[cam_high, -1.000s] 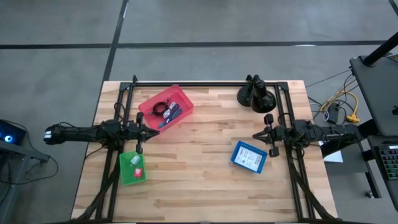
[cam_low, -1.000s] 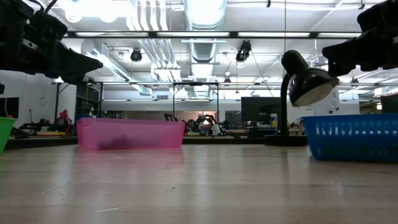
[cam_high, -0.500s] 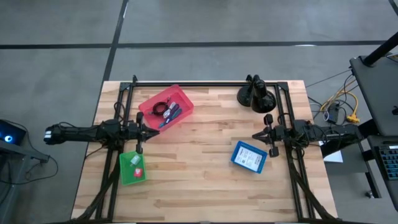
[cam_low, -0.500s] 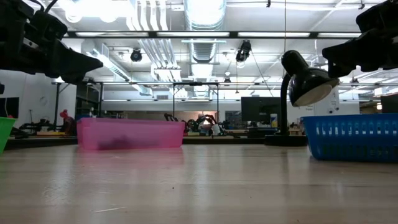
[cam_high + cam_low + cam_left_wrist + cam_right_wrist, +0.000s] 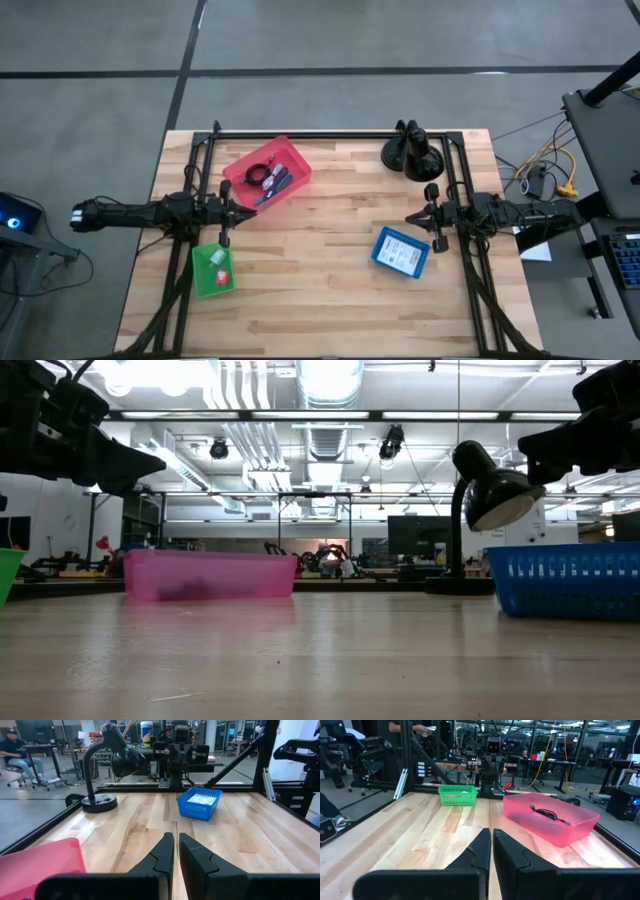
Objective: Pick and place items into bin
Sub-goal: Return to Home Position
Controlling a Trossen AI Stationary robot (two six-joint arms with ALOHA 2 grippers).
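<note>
Red bin [image 5: 267, 172] held the coiled cable [image 5: 262, 173] and blue sticks [image 5: 277, 184], lying along its length. We found the left gripper [image 5: 243, 212] pinched closed beside it, the right gripper [image 5: 411, 216] likewise, well apart.

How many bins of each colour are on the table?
red bin: 1
green bin: 1
blue bin: 1
total: 3

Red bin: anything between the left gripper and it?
Nothing visible. The left gripper, shut and empty, hangs above the table right beside the red bin corner in the high view. Only bare wood lies between them. The cables already lie inside the bin.
</note>
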